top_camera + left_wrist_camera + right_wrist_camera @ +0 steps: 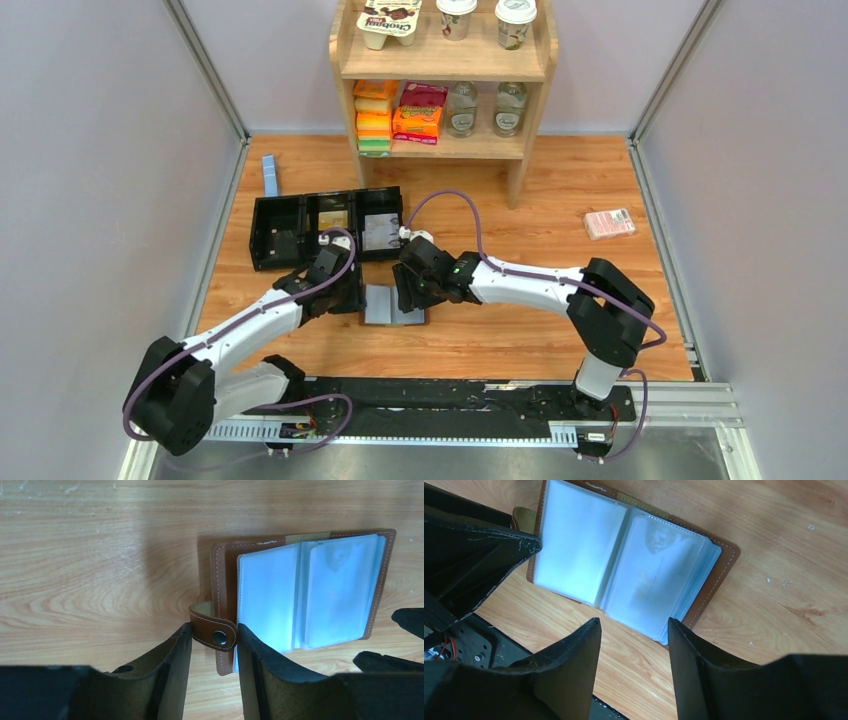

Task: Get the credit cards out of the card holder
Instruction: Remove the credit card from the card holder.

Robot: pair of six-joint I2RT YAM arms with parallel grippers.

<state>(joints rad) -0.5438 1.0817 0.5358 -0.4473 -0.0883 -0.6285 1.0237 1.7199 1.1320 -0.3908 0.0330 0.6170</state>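
Checking both wrists; card holder [392, 303] lies open and flat on the wooden table [520, 330], between the two grippers, spine running 12 to 6 in the overhead view, clear sleeves [579, 540] face up; one credit card [654, 575] shows pale through the right-hand sleeve stack, faint print on it; I can't tell whether more cards sit under it.

Left gripper [213, 630] is at the holder's 9 o'clock edge; its jaws are parted to about the width of the snap tab [214, 632] and straddle it; I can't tell whether they pinch the tab or just hover over it.

Right gripper [634, 625] has its jaws well apart and nothing in them; its tips frame the near end of the loaded sleeve.

Key relation: from the right pincer the card lies straight ahead at 12 o'clock, its long axis tilted roughly 1 to 7 in that wrist view, so the short end faces the jaws; the right arm is nearer the card, the left nearer the tab; my guess is left pins, right pulls; which sleeve edge is open I can't make out.
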